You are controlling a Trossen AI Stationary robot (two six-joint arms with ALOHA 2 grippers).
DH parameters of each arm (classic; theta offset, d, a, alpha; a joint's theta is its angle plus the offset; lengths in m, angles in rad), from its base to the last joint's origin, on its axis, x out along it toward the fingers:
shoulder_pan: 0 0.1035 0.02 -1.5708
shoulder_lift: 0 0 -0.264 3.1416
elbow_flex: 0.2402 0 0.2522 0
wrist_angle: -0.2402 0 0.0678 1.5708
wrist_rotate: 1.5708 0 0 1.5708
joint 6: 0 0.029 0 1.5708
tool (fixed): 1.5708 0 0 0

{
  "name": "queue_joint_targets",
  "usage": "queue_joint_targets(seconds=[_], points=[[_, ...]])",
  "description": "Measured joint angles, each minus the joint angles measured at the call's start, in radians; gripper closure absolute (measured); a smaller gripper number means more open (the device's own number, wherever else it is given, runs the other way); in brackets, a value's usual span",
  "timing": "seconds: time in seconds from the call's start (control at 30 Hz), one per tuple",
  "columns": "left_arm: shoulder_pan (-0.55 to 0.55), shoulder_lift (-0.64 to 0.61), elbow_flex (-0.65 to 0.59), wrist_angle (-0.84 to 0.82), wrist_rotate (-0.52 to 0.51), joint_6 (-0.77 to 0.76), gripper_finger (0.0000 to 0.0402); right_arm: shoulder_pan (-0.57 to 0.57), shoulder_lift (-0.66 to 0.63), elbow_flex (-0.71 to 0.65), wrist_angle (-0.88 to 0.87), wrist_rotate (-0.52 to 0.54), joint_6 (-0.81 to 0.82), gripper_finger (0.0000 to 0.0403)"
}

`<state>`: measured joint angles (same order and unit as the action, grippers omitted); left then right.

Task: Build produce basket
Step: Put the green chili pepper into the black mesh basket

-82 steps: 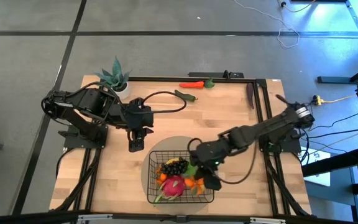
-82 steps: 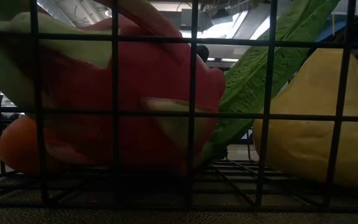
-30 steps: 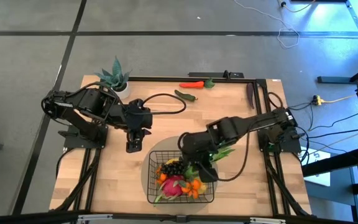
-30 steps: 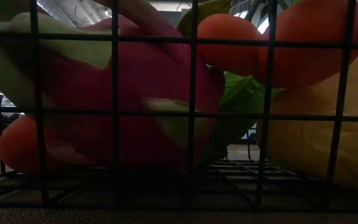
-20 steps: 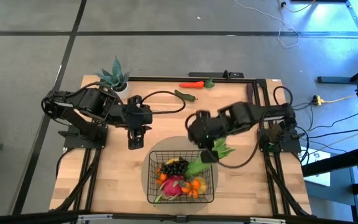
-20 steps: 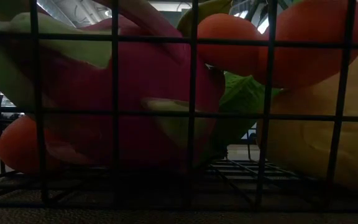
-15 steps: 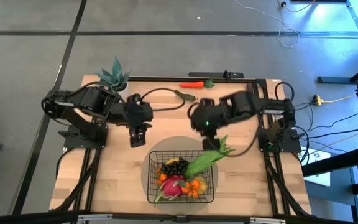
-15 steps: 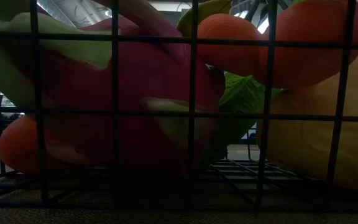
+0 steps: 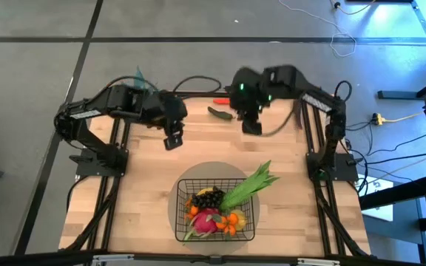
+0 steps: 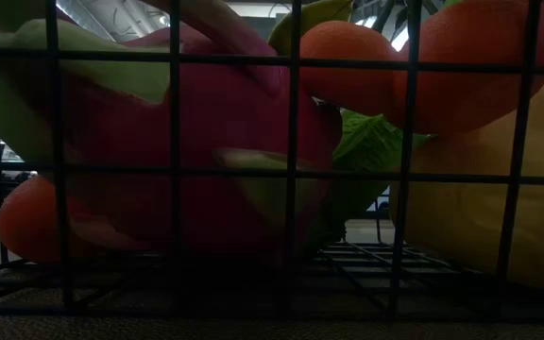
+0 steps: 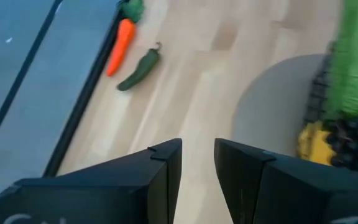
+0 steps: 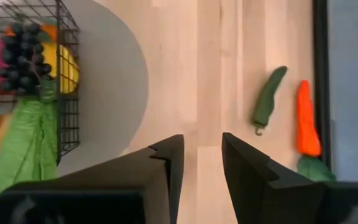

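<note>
The black wire basket (image 9: 215, 214) stands on a grey round mat near the table's front edge. It holds the produce: a pink dragon fruit (image 10: 206, 132), dark grapes (image 9: 207, 198), oranges (image 10: 366, 76) and a yellow mango (image 10: 480, 217). A long green leafy stalk (image 9: 248, 187) lies across the basket's far right corner, its leafy end sticking out over the rim. A green pepper (image 9: 220, 112) and a carrot (image 12: 306, 121) lie by the far edge. My left gripper (image 9: 172, 137) hovers open left of them. My right gripper (image 9: 251, 123) hovers open just right of the green pepper.
A spiky plant (image 9: 139, 74) in a pot shows behind my left arm at the far left corner. Bare wooden table (image 9: 213, 151) lies between the basket and the pepper and carrot. A black frame rail (image 9: 198, 94) runs along the far edge.
My right gripper has risen from the basket and swung toward the far edge, ending beside the green pepper. The green stalk stays lying over the basket's far right corner. My left gripper has swung a little toward the far edge.
</note>
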<state>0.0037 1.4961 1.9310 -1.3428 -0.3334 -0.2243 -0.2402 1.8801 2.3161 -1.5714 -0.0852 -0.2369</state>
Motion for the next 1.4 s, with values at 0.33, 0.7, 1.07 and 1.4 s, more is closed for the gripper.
queue_joint_targets(seconds=[0.33, 0.7, 1.07, 1.4], points=[[0.213, 0.063, 0.0, 0.039, 0.009, 0.072, 0.0318, -0.411, 0.024, -0.002, 0.002, -0.252, -0.202, 0.0305], [0.393, 0.247, -0.001, 0.182, 0.209, 0.377, 0.0318, -0.618, 0.109, -0.002, 0.047, -0.328, -0.165, 0.0305], [0.566, 0.368, -0.001, 0.285, 0.589, 0.637, 0.0318, -0.553, 0.219, -0.003, 0.021, -0.283, -0.157, 0.0305], [0.632, 0.49, 0.0, 0.284, 0.699, 0.847, 0.0318, -0.492, 0.24, -0.003, 0.0, -0.111, -0.15, 0.0305]])
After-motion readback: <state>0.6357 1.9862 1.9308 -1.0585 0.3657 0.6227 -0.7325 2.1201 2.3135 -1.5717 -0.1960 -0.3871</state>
